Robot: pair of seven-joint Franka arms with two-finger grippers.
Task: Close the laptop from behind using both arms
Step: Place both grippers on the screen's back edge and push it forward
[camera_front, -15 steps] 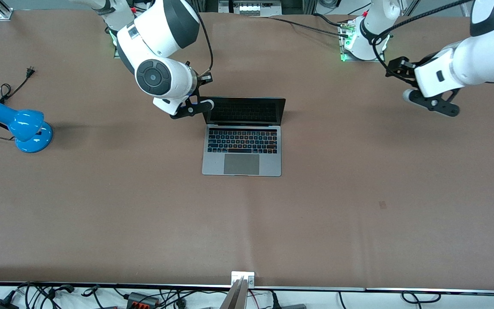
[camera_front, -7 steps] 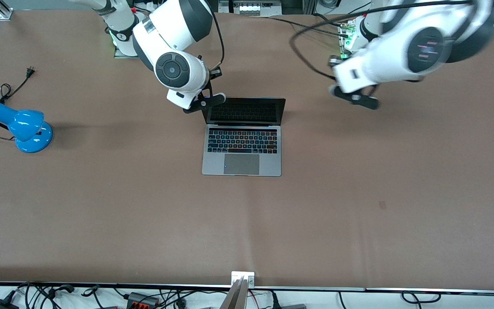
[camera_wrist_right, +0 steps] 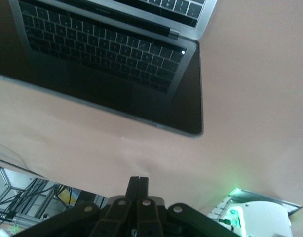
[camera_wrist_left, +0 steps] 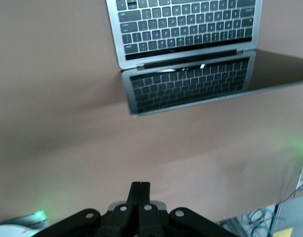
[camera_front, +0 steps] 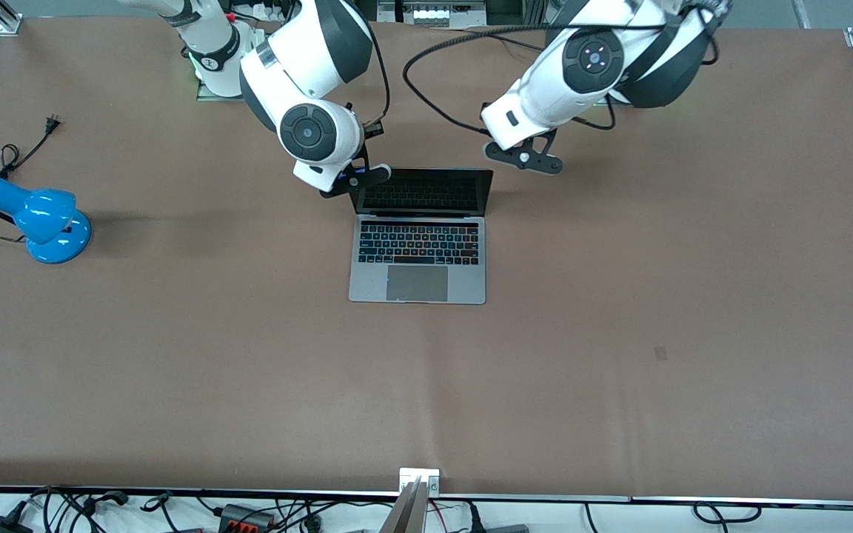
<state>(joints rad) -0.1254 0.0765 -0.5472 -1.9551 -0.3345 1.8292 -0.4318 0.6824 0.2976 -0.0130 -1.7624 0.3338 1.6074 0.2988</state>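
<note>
Both claws have their fingers pressed together and hold nothing: the right gripper (camera_front: 356, 178) sits at the lid's corner toward the right arm's end, while the left gripper (camera_front: 524, 155) hangs over bare table just off the other corner. So I'd guess a lopsided push could twist the lid or shove the whole laptop (camera_front: 419, 237) toward the front edge. Count: one open laptop mid-table nearer the robots' edge, two arms, one blue lamp (camera_front: 34, 216) by the right arm's end.

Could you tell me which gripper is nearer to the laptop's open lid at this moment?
The right. The right gripper is at the lid corner of the laptop toward the right arm's end; the left gripper hovers just off the other corner.
</note>
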